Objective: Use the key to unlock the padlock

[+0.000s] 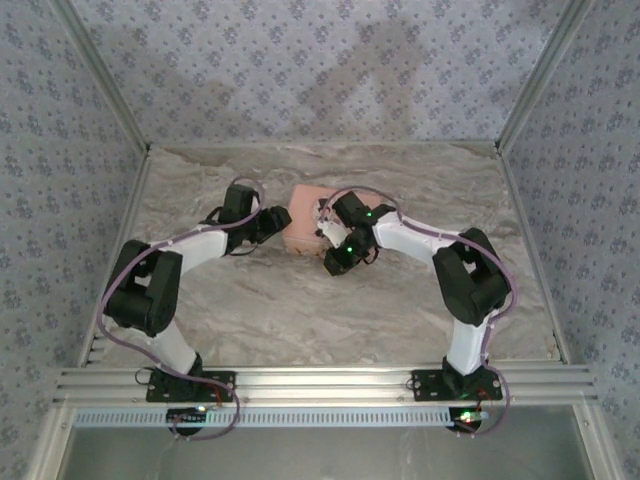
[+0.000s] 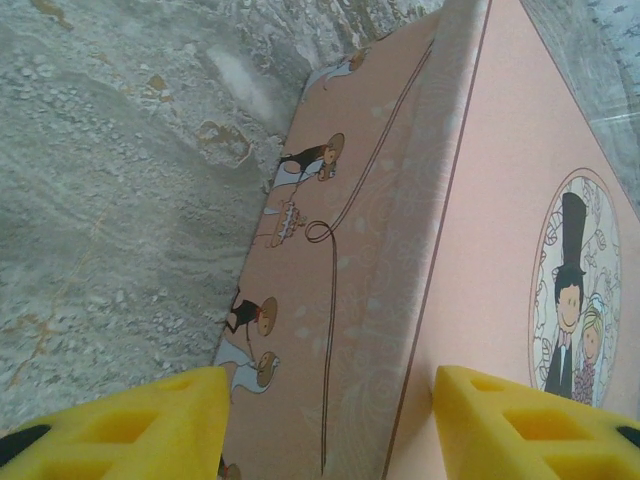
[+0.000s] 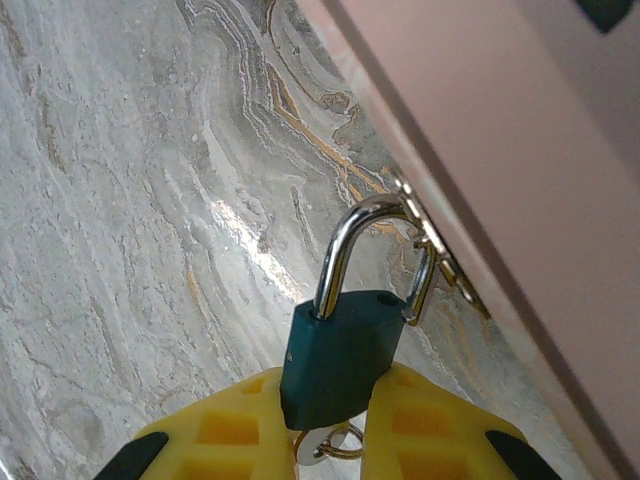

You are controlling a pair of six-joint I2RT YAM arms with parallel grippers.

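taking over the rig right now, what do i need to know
Left gripper: open, astride an edge of the pink tin.
Right gripper: shut on the padlock.
The lock hangs from the tin's hasp; its shackle looks open.
Key: a metal bit with a ring shows under the lock; seated or not, unclear.
Done: lock gripped. Left to do: take lock off the hasp.

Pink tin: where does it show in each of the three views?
Top external: pink tin at picture centre.
Left wrist: tin across the right half, cartoon couple at right edge.
Right wrist: tin along the upper right, padlock hooked on its clasp.
Shared landmark: marbled tabletop beneath it.
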